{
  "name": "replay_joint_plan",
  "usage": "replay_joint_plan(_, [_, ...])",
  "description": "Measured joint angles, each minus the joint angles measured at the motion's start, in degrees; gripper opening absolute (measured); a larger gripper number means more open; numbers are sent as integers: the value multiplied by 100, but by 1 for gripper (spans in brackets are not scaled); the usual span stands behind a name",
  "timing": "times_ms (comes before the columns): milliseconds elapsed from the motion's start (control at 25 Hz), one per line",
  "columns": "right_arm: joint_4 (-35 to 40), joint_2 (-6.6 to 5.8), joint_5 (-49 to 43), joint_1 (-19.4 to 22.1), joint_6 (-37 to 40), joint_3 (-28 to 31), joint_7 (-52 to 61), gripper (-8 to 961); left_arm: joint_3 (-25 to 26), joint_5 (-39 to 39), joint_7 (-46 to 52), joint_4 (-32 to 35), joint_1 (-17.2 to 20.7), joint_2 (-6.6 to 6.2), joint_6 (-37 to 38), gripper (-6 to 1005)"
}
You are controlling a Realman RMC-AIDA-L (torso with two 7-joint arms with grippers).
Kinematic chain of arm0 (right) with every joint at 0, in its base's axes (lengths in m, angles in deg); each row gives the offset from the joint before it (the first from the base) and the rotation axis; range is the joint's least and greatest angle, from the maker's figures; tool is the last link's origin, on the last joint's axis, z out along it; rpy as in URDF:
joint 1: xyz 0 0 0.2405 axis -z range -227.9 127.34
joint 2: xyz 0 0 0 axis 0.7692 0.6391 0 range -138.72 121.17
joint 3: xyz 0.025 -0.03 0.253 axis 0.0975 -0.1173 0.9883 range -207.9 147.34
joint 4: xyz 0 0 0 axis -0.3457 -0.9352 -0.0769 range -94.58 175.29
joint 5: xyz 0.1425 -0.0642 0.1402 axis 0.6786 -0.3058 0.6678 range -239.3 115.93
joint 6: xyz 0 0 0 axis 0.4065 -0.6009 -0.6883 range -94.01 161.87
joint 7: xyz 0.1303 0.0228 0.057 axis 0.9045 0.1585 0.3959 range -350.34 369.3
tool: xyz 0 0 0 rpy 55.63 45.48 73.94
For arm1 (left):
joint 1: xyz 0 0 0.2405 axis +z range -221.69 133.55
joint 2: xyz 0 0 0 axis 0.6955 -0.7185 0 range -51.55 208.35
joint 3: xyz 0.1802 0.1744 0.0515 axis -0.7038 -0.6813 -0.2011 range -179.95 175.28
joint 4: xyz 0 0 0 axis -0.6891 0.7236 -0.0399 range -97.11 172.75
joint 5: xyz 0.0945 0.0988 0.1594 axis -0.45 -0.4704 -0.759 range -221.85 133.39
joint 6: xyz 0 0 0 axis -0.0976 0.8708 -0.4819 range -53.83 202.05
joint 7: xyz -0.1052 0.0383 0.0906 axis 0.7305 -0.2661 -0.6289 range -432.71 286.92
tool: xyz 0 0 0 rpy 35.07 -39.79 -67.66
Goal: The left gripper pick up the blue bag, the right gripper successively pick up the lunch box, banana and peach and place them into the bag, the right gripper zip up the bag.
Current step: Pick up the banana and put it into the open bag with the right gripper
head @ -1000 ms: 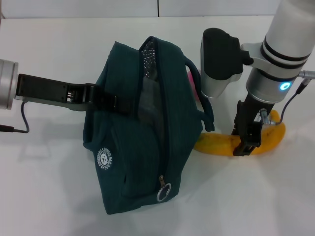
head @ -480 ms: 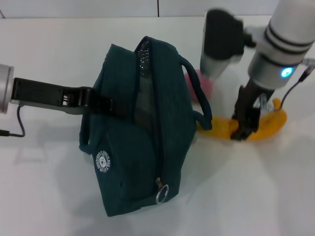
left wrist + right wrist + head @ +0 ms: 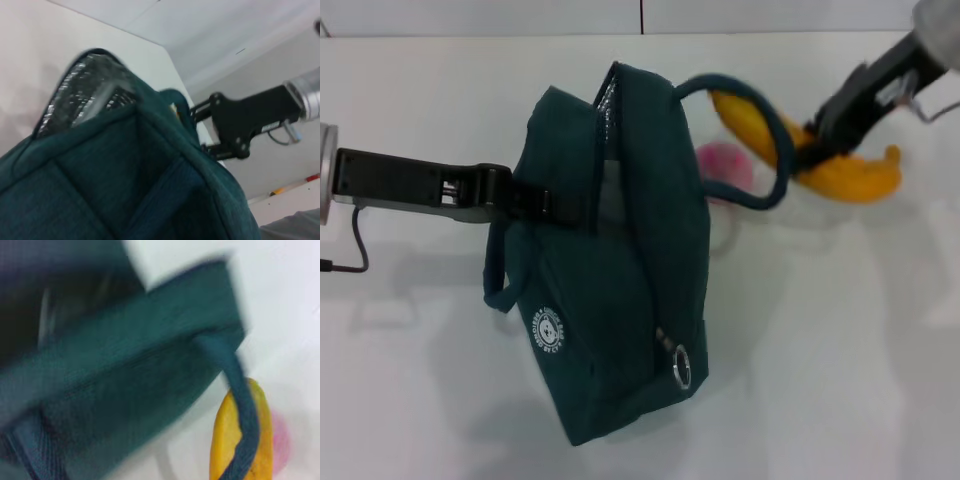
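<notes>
The blue bag (image 3: 610, 270) hangs tilted over the table, its foil-lined mouth (image 3: 608, 95) facing the far side. My left gripper (image 3: 532, 204) is shut on the bag's left edge. Up at the right, my right gripper (image 3: 817, 137) is shut on the banana (image 3: 850, 175), held in the air just right of the bag's mouth. One bag handle (image 3: 775, 150) loops across the banana. The pink peach (image 3: 725, 165) lies on the table beside the bag, under the banana. In the right wrist view the banana (image 3: 222, 440) sits behind the handle (image 3: 245, 405). The lunch box is out of view.
A white table (image 3: 840, 350) lies under everything. The bag's ring zipper pull (image 3: 681, 364) hangs at its near end. The left wrist view shows the foil lining (image 3: 90, 90) and the right gripper (image 3: 235, 125) beyond the bag.
The right gripper has lifted the banana off the table and carried it back toward the bag's mouth. The bag has swung, its near end now further right. The peach is uncovered.
</notes>
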Motion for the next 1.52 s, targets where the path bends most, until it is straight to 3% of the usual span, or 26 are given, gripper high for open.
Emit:
replay_joint_plan(120, [234, -29, 760, 241, 43, 579, -47, 414, -8, 38, 0, 9, 1, 10, 4, 39])
replay_joint_plan(240, [492, -101, 2035, 589, 54, 778, -98, 414, -6, 59, 0, -8, 1, 19, 5, 39])
replay_joint_plan(280, [492, -101, 2035, 589, 54, 778, -98, 414, -2, 60, 0, -16, 1, 20, 5, 39])
replay_joint_plan(360, [679, -127, 3462, 970, 29, 846, -358, 415, -4, 62, 0, -21, 1, 20, 5, 40])
replay_joint_plan(520, [599, -47, 4932, 1391, 71, 807, -1051, 415, -23, 56, 0, -26, -16, 34, 1, 40])
replay_joint_plan(720, [-82, 7, 6308, 1744, 138, 392, -1933, 416, -12, 18, 0, -36, -2, 46, -34, 39])
replay_joint_plan(840, [-358, 1, 6763, 1861, 238, 383, -2256, 416, -13, 12, 0, -45, 13, 48, -38, 39])
replay_joint_plan(1160, [-391, -24, 6955, 2080, 263, 538, -2353, 417, -7, 6, 0, -60, 80, 55, -41, 40])
replay_joint_plan(1520, [-469, -1, 8055, 2355, 1020, 728, -2478, 418, -21, 0, -26, -63, 105, 65, -40, 40])
